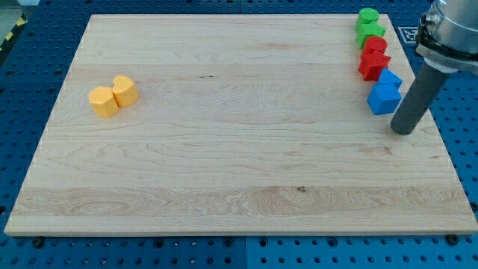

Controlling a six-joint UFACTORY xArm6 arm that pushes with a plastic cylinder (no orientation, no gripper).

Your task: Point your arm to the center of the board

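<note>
Camera view: the wooden board fills most of the frame and lies on a blue perforated table. It holds every block there is.

At the board's 9 o'clock side sit two yellow blocks touching each other: a yellow hexagonal block and a yellow heart-shaped block just at its 2 o'clock.

At the board's 1 to 2 o'clock corner a column of six blocks runs along the edge, each touching or just beside the next. From the view's top: a green round block, a green star-like block, a red block, a red star-like block, a blue block and a blue cube.

My tip rests near the board's 3 o'clock edge, just at 4 o'clock of the blue cube, close beside it but apart. It stands well away from the board's centre, which lies at 9 o'clock of the tip. The arm ends in a plain rod, so there is no pincer to be released or clenched, and it grasps nothing.

No readable writing shows. A black-and-white patterned marker peeks out beside the arm, mostly hidden. The arm's upper body is cut off by the frame's top and right edges. The shapes of the red and blue blocks partly overlapped by neighbours are hard to make out.
</note>
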